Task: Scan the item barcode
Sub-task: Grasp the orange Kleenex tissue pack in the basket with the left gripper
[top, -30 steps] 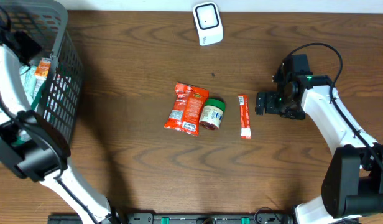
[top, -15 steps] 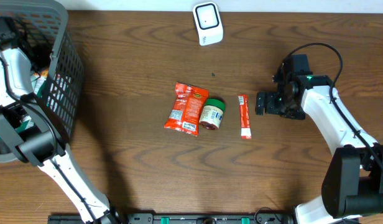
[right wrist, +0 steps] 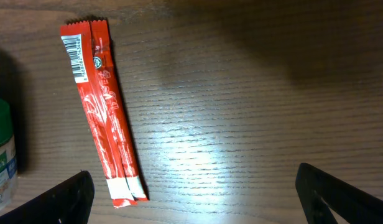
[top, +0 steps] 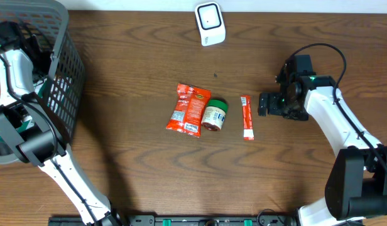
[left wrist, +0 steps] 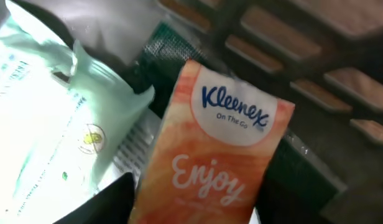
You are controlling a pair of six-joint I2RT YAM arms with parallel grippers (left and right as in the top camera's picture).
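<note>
- Overhead: the left arm (top: 14, 69) reaches into the grey mesh basket (top: 61, 69) at the left edge of the worktop (top: 137, 169). A white barcode scanner (top: 210, 24) sits at the far edge. Mid-worktop lie a crinkly red snack pouch (top: 188, 109), a green-lidded jar (top: 214, 115) touching it, and a slim red stick sachet (top: 246, 117) near them. The right claw (top: 264, 103) hovers near the sachet.
- Left wrist: the item, an orange Kleenex tissue pack (left wrist: 216, 155), lies in the basket against a pale green wipes packet (left wrist: 48, 118). On the left claw (left wrist: 185, 214), one dark finger (left wrist: 107, 202) sits at the pack's edge and the other at the opposite edge, but a pinch cannot be told. Judged step: closing on the pack. The soft film will give, so grip squarely across its narrow sides and turn the coded face to the scanner.
- Right wrist: the right claw is spread wide with nothing between. The glossy sachet lies flat on wood grain, its barcode (right wrist: 74, 53) at one end.
</note>
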